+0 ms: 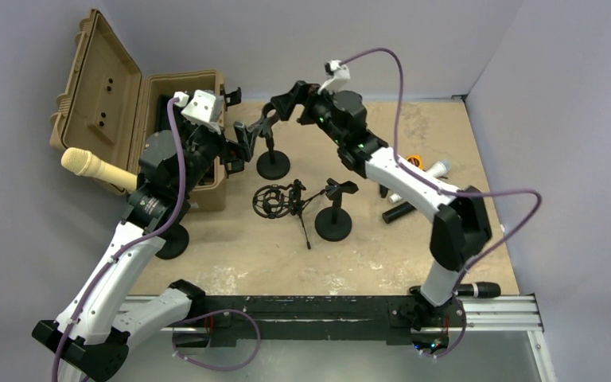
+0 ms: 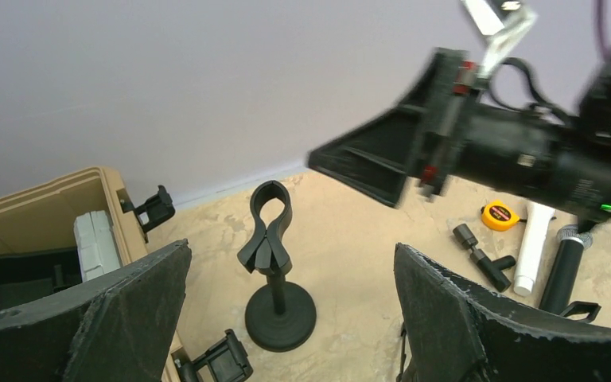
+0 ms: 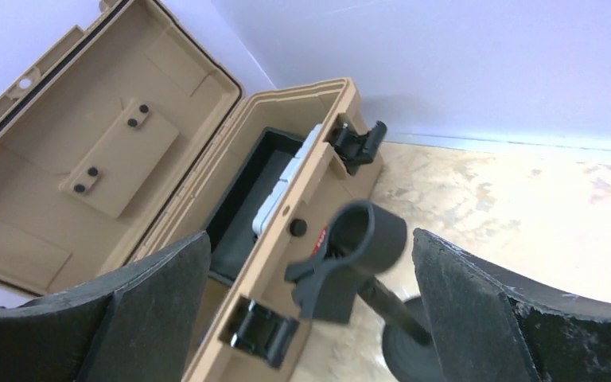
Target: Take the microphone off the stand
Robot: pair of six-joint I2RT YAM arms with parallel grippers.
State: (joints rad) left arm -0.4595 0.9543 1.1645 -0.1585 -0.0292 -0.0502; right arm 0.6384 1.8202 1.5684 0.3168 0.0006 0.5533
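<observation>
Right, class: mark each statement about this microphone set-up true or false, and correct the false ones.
1. The tan case has its lid open. True.
2. The clip on the black stand near the case holds a microphone. False: the clip is empty.
3. The left gripper and the right gripper are both open, holding nothing. True.
4. The yellow tape measure lies inside the case. False: it lies on the table, beside a white microphone.
</observation>
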